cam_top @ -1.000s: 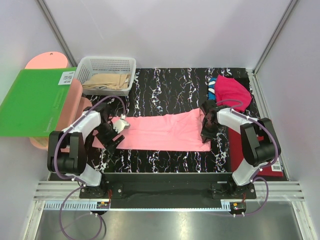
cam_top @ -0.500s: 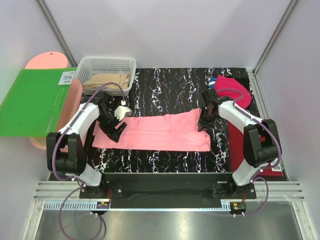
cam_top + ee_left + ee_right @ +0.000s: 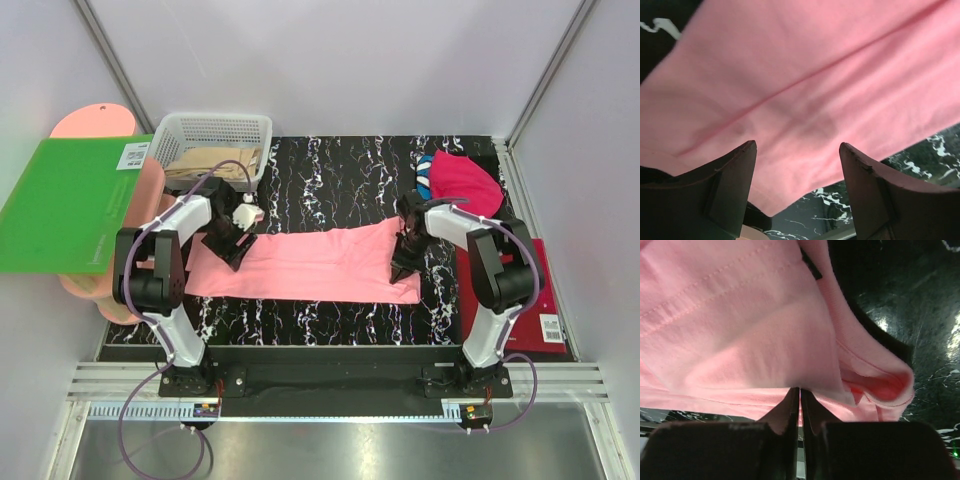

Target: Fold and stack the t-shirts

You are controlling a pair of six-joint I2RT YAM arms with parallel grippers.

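The job looks to be in its early part. The salmon-pink t-shirt lies flat on the black marbled tabletop, already folded into a long narrow band running between the two arms. The lengthwise folds seem done, but the crosswise ones that would make a compact packet are not. The right claw is at the band's right end, its fingers pressed together with nothing pinched between them and a loose fold bulging beside it. The left claw hangs over the left end with its fingers apart, holding nothing. The magenta t-shirt and the blue t-shirt lie crumpled together at the far right, unfolded, and no stack is begun.
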